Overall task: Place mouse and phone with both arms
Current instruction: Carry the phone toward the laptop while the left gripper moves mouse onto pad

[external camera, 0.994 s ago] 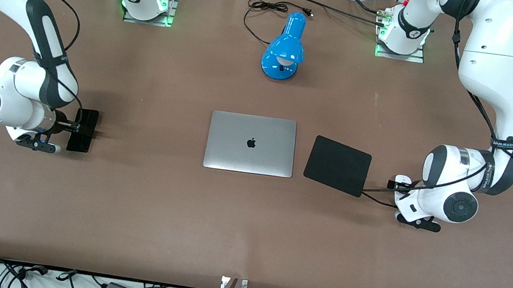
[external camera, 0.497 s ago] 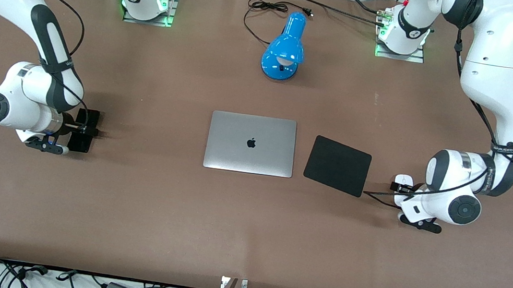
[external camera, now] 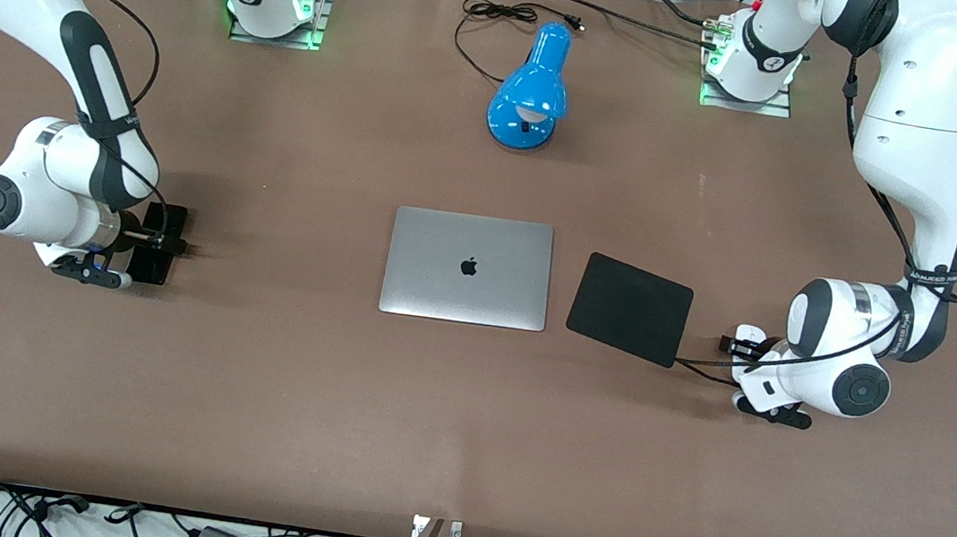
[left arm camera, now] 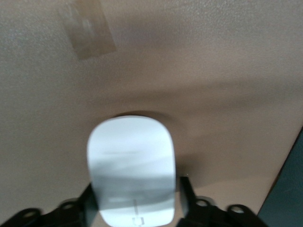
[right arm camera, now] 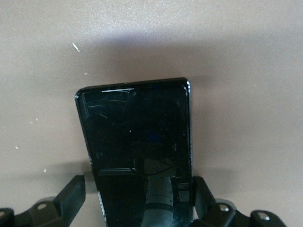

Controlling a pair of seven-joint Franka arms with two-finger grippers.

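The white oval mouse [external camera: 750, 337] lies on the table beside the black pad, toward the left arm's end. My left gripper [external camera: 738, 345] is low at it. In the left wrist view the mouse [left arm camera: 131, 170] sits between my fingers [left arm camera: 187, 198], which are closing on its sides. The black phone [external camera: 147, 267] lies flat toward the right arm's end. My right gripper [external camera: 161, 243] is low over it. In the right wrist view the phone [right arm camera: 137, 127] lies between my open fingers [right arm camera: 73, 194], with a gap on one side.
A closed silver laptop [external camera: 467, 267] lies mid-table with a black square mouse pad [external camera: 630, 308] beside it, between laptop and mouse. A blue desk lamp [external camera: 530, 90] and its black cable [external camera: 498, 14] lie nearer the bases. A tape patch [left arm camera: 87, 28] marks the table by the mouse.
My right arm has slid toward the laptop, bringing its gripper farther over the phone. My left arm has shifted slightly at the mouse. Phone and mouse stay about where they were.
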